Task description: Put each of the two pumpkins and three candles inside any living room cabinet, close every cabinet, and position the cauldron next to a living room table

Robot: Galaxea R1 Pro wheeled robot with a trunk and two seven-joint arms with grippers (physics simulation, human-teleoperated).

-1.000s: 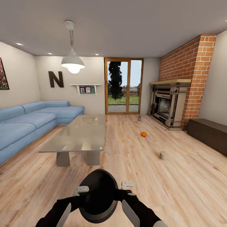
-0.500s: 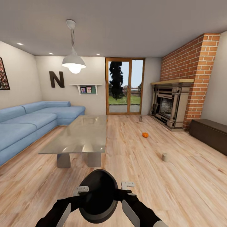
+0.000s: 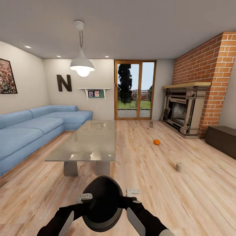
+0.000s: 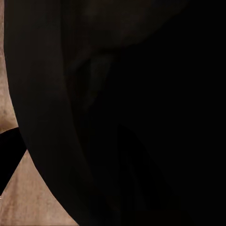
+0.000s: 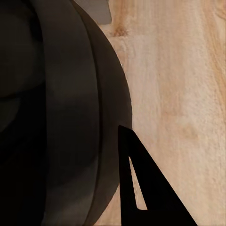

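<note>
Cauldron [image 3: 101, 203] — a black round pot — sits low and central in the head view, pinched between both arms: the left gripper [image 3: 84, 197] presses one side, the right gripper [image 3: 132, 191] the other, each set of jaws clamped on its rim. Ahead stands the table [image 3: 86, 144] with its glossy grey top. One pumpkin [image 3: 156, 142] lies on the floor [image 3: 183, 196], well apart — the dark cabinet [image 3: 222, 139] is by the brick fireplace [image 3: 183, 113].

The wooden floor [image 3: 147, 183] carries a pumpkin [image 3: 156, 142] and two candles [image 3: 179, 167].
</note>
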